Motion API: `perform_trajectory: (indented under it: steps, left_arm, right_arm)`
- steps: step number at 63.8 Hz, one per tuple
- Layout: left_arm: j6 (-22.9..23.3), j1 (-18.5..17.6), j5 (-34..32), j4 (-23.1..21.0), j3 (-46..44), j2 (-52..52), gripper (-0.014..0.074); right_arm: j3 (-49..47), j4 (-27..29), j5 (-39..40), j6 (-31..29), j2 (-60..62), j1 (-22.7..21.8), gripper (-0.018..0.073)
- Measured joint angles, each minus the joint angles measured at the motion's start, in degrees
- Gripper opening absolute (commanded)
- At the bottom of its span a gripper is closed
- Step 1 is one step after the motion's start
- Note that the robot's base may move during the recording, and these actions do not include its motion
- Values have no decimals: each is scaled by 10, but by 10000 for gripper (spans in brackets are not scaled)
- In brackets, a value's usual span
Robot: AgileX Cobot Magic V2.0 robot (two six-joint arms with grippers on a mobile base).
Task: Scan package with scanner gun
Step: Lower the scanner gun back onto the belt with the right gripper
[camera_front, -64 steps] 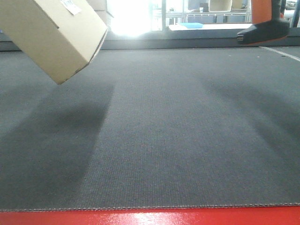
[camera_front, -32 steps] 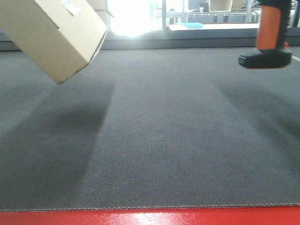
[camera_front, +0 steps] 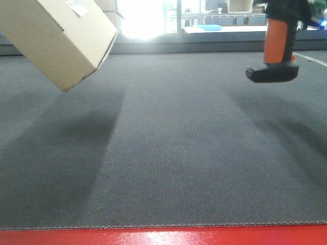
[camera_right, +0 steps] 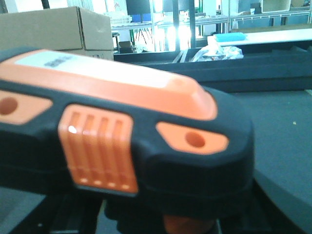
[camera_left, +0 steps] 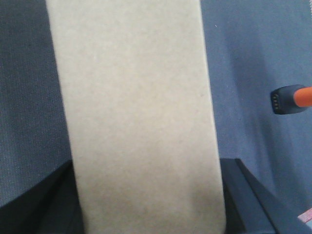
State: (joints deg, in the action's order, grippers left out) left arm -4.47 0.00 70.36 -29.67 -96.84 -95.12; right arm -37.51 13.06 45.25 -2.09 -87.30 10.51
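The package (camera_front: 59,38), a plain tan box with a white sticker (camera_front: 76,6) on its upper face, hangs tilted in the air at the top left. In the left wrist view the package (camera_left: 136,107) fills the middle, and my left gripper (camera_left: 146,204) is shut on it, one dark finger (camera_left: 46,200) on each side. The scanner gun (camera_front: 278,43) hangs upright at the upper right, its orange handle above the flat black foot (camera_front: 272,73), well clear of the mat. Its black and orange head (camera_right: 122,126) fills the right wrist view. My right gripper (camera_right: 170,222) holds it from the side, mostly hidden.
A dark grey mat (camera_front: 168,153) covers the table, with a red edge (camera_front: 163,237) nearest the camera. The scanner's foot (camera_left: 290,98) shows to the right of the package. A tan cardboard box (camera_right: 48,27) stands at the top left; I cannot tell which box. Shelves and bright windows (camera_front: 143,20) lie behind.
The scanner gun has moved left and down in the front view, showing more of its handle. The package has not moved.
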Motion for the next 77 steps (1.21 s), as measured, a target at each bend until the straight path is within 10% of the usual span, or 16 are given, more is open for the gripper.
perform_trajectory:
  steps: [77]
  left_arm:
    - [0,0,0,1,13,0,-111]
  right_arm:
    - [2,-1,15,6,-84,0,-160]
